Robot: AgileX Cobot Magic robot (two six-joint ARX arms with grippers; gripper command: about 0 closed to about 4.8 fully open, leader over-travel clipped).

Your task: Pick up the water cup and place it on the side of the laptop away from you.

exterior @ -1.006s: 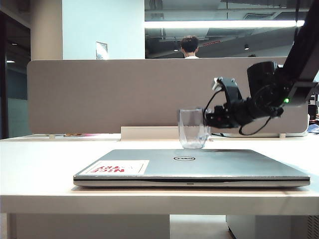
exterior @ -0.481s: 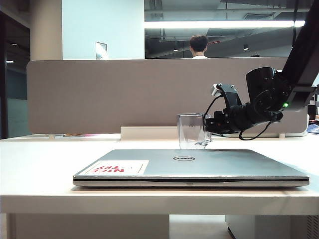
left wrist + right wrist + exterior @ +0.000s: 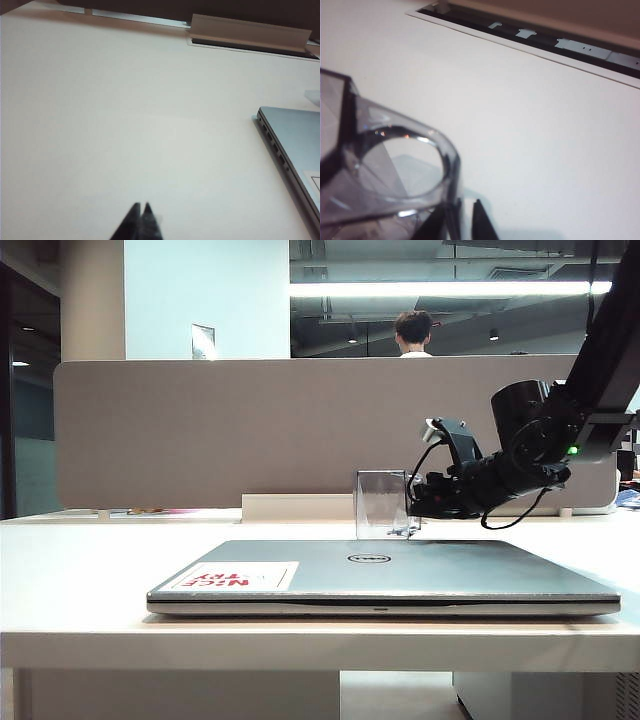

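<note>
My right gripper (image 3: 412,508) is beside the water cup (image 3: 381,504) at the laptop's (image 3: 400,575) twelve o'clock — whether I've let go, I can't tell. If a finger drags the rim, the cup could tip. My arm reaches in level from three o'clock. My left gripper (image 3: 140,218) hangs clenched, empty, at the laptop's nine o'clock.

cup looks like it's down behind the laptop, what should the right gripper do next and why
Probably finish opening and back straight away from the cup. The cup stands upright beyond the laptop, where it belongs. The right gripper is level at its side, and in the right wrist view the fingertips are at the outer edge of the handle. Lifting or swinging could tip it. The left gripper sits shut above bare table.
</note>
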